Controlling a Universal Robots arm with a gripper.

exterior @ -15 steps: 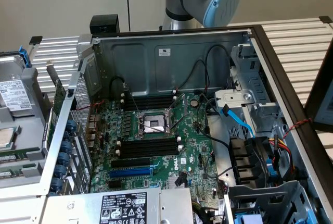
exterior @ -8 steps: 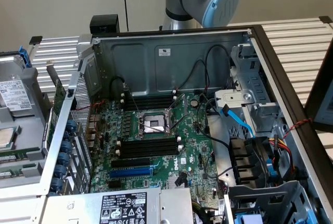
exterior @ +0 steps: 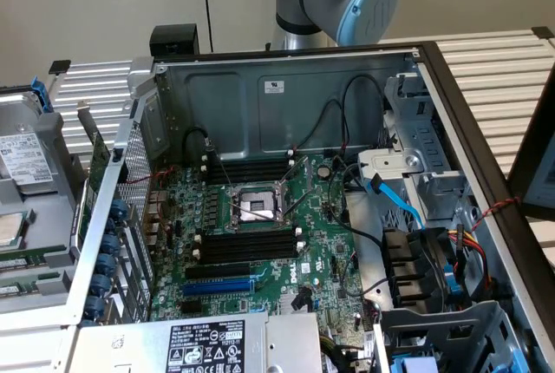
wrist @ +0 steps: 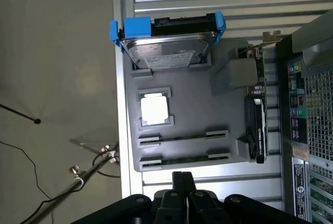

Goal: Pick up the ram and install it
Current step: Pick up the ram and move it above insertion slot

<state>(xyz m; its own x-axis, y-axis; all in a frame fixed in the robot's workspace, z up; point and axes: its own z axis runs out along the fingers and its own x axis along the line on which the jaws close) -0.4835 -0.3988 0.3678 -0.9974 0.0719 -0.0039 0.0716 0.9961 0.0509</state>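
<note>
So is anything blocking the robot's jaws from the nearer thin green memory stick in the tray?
Nothing visible. In the wrist view the shut jaws point toward the grey tray, where the nearer long thin green ram stick lies in its holder with open space between them. The second stick sits beyond it.

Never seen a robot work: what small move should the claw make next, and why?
Probably open the claw: it is shut and empty beside the grey tray, where a memory stick sits in its holder, untouched. Shut, it cannot take one.
</note>
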